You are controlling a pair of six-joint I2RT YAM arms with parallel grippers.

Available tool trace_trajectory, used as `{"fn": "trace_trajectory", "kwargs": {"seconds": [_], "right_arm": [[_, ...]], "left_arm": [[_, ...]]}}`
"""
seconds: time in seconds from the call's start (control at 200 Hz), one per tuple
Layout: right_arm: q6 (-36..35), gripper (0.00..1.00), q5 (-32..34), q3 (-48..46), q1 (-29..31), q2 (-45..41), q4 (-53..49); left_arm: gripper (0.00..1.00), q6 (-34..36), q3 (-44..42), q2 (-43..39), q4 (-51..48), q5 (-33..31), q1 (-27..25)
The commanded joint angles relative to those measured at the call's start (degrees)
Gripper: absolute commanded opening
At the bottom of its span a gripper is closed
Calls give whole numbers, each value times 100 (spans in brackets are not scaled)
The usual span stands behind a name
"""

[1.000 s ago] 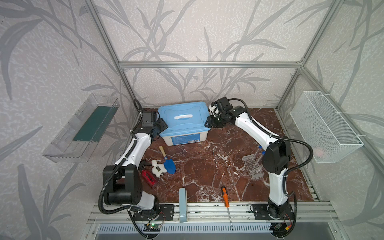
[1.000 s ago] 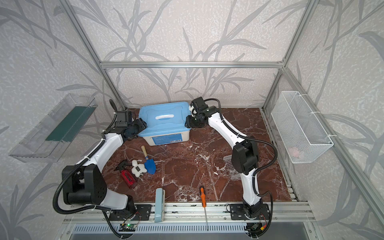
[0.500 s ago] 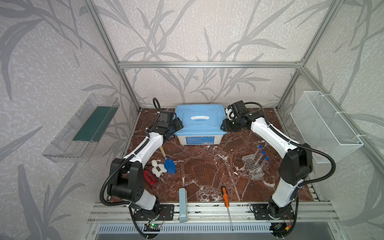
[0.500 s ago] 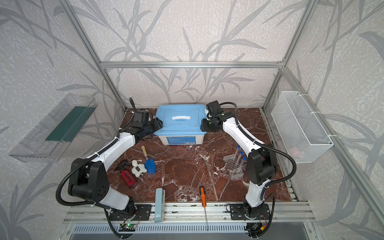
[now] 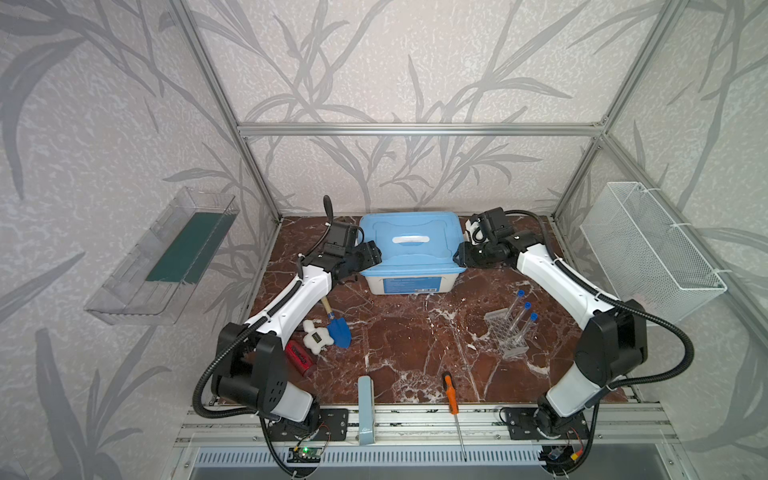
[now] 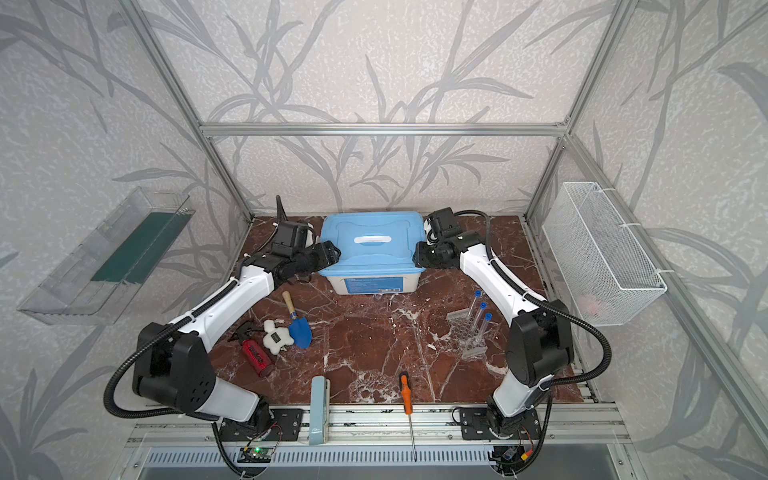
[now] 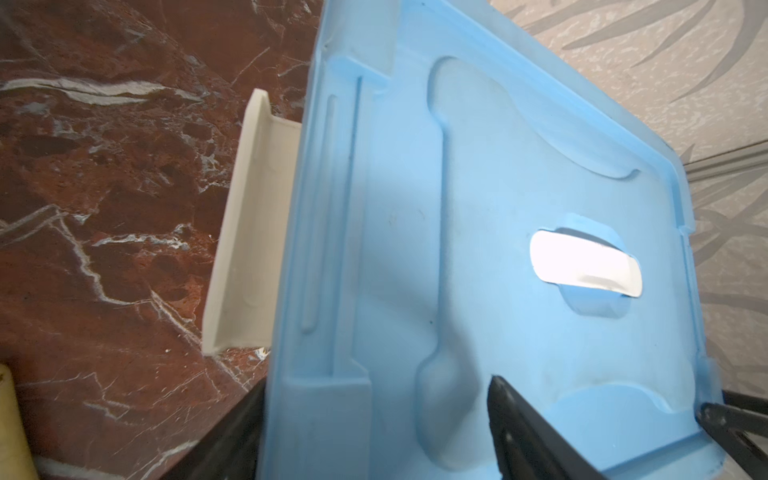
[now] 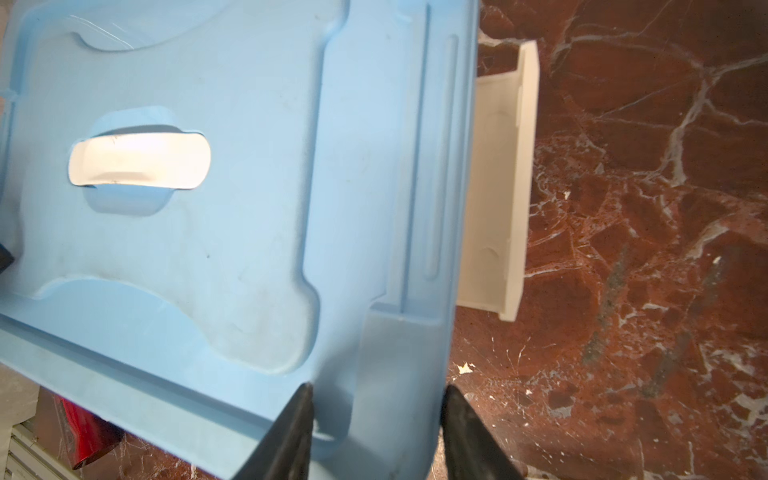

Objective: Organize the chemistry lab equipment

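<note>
Three blue-capped test tubes [image 5: 521, 311] [image 6: 480, 316] stand tilted in a clear honeycomb rack [image 5: 505, 332] [image 6: 467, 332] on the marble at the right in both top views. At the back centre sits a white box with a blue lid [image 5: 411, 241] [image 6: 374, 239]. My left gripper [image 5: 370, 255] [image 7: 370, 386] is at the lid's left edge, open, its fingers straddling the lid's corner tab with a gap. My right gripper [image 5: 459, 255] [image 8: 376, 388] is part open around the lid's right edge tab [image 8: 399, 365]. What is inside the box is hidden.
Lying at the front left are a blue trowel [image 5: 338, 330], a white flower-shaped toy [image 5: 316, 338] and a red can [image 5: 299, 357]. An orange screwdriver [image 5: 451, 392] and a pale blue bar [image 5: 365, 399] lie at the front edge. A clear shelf [image 5: 166, 257] and a wire basket [image 5: 648, 249] hang on the side walls.
Both arms have moved the blue-lidded box from the back left to the back centre. The left gripper's jaws have widened off the lid's edge.
</note>
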Motion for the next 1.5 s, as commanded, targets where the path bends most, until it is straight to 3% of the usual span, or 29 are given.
{"fn": "trace_trajectory", "kwargs": {"seconds": [0.0,0.155,0.405,0.52,0.715,0.85,1.11,1.349,1.494], "right_arm": [[-91,49,55,-386,79,235,-538],[-72,49,-6,-393,61,234,-451],[-57,49,-145,-426,39,226,-366],[-66,49,-245,-525,11,221,-259],[-46,49,-320,-662,-11,49,-147],[-14,49,-426,-716,-9,48,-58],[17,49,-426,-805,-9,27,-1],[-147,49,137,-656,9,157,-300],[-276,60,716,-381,-7,147,-665]], "left_arm": [[85,350,406,-369,-568,-100,373],[94,559,375,-347,-192,108,699],[98,297,66,441,1122,1619,886],[99,155,-20,674,1388,1676,910],[97,2,-95,954,1414,1696,935],[84,-158,-182,839,1573,1903,896],[62,534,129,605,339,919,521],[61,971,575,762,-487,-45,80],[56,1164,709,858,-822,-575,-4]]}}
